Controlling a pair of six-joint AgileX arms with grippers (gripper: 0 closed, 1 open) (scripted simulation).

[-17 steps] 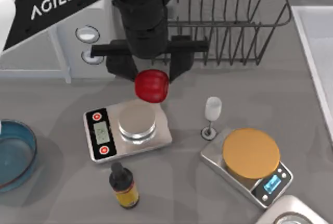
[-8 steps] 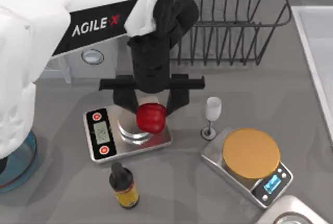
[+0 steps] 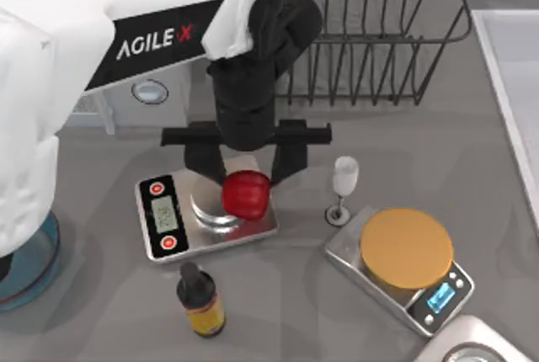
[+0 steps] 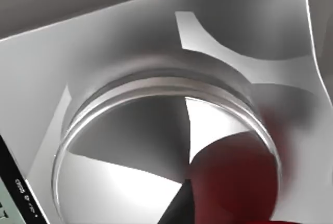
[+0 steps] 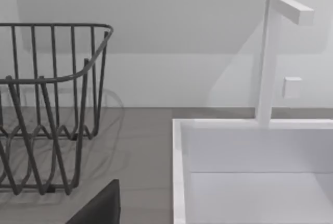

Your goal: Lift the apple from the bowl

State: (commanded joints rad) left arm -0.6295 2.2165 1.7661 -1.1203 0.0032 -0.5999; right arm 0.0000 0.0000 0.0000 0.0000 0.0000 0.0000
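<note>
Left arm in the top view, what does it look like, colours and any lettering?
The left arm has a bulky white shell with a black band bearing white AGILE X lettering, the X's tip red. Its wrist section is black and rounded, ending in a black crossbar with two black fingers. The left gripper is all black. No cables show.

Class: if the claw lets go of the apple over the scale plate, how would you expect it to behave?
The apple looks round and glossy, so it may roll off the raised steel plate. The left claw flanks it; the smooth skin might slip in a light grip.
</note>
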